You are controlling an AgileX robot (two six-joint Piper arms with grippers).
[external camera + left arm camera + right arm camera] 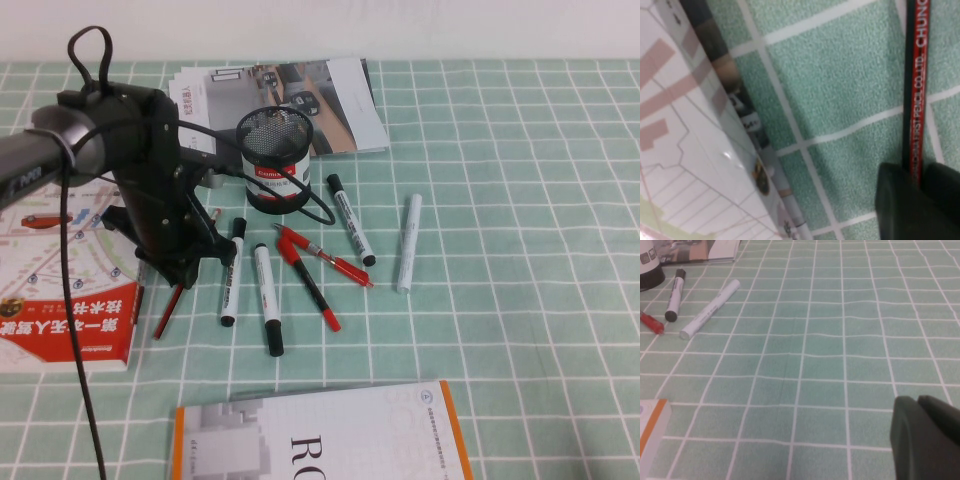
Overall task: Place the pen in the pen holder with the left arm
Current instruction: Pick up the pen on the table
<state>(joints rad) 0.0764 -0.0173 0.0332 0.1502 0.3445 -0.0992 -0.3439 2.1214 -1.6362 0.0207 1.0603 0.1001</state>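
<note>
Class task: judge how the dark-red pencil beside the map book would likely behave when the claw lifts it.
The pencil looks thin and straight, so probably stiff and light. Gripped near its middle by the left claw, it may pivot. Right claw is over bare cloth.

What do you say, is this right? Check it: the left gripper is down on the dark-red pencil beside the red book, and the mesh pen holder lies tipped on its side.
Not quite. The high view shows the pen holder standing upright, not tipped. The rest holds: the left gripper is closed on the pencil beside the red book. The right gripper is shut, over bare tablecloth.
</note>
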